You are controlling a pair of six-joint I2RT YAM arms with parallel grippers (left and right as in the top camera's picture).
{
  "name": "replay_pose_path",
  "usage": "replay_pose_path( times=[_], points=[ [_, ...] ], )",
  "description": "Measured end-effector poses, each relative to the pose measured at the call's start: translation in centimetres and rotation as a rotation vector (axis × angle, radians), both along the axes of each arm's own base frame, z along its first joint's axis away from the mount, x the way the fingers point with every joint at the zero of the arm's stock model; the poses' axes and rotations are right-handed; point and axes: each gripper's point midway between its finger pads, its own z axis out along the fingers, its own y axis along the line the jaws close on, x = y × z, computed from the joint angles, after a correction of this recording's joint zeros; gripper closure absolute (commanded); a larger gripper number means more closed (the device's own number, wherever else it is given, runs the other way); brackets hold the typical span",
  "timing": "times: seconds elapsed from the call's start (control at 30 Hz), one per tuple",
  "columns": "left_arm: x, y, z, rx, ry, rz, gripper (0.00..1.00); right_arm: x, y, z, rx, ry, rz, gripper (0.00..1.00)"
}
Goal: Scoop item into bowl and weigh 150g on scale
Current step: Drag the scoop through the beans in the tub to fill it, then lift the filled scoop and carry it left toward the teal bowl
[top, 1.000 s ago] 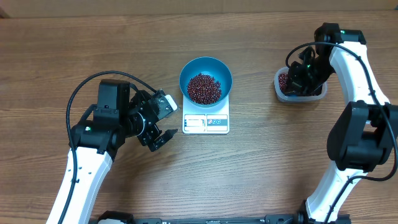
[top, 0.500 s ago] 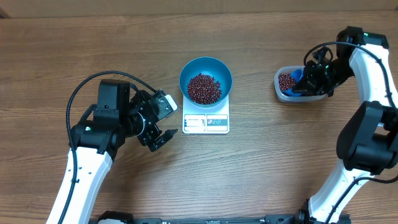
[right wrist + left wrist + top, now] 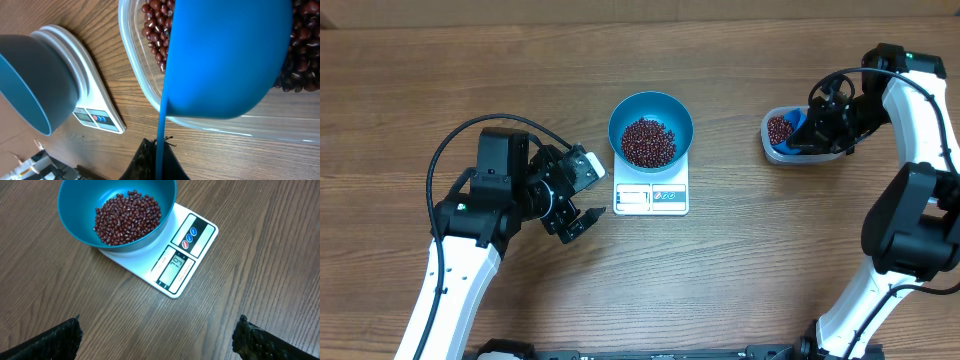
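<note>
- Right arm has swung outward since a second ago: the right gripper (image 3: 817, 128) was over the tub (image 3: 767, 142) and now sits at its right side, so the scoop (image 3: 794, 130) shows. Over the last half second I see almost no change.
- My left arm, the bowl (image 3: 625, 108) and the scale (image 3: 651, 197) lie where they did.
- From the right wrist, the scoop's handle runs down between the fingers, which are clamped on it. The scoop's cup (image 3: 225, 55) is tipped on edge inside the tub, with beans (image 3: 155, 30) behind and beside it.
- Left gripper (image 3: 160, 342) hovers just left of the scale with its fingers spread wide and nothing between them.
- The bowl stands on the scale's platform and holds a mound of beans across its bottom.
- The display faces the near table (image 3: 740, 280) edge. Its digits are lit, but I cannot read them for certain.
- Tub and scale stand well apart on the table.
</note>
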Motion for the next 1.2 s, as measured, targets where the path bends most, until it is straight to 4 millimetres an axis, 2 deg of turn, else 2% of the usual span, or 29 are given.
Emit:
replay_pose_path(
  times=[0.83, 1.2],
  points=[
    [0.0, 0.0, 0.0, 0.0, 0.0, 0.0, 0.0, -0.4, -2.4, 0.9, 0.082, -0.022, -0.058, 0.96],
    [0.0, 0.0, 0.0, 0.0, 0.0, 0.0, 0.0, -0.6, -2.0, 1.5, 0.134, -0.048, -0.032, 0.96]
  ],
)
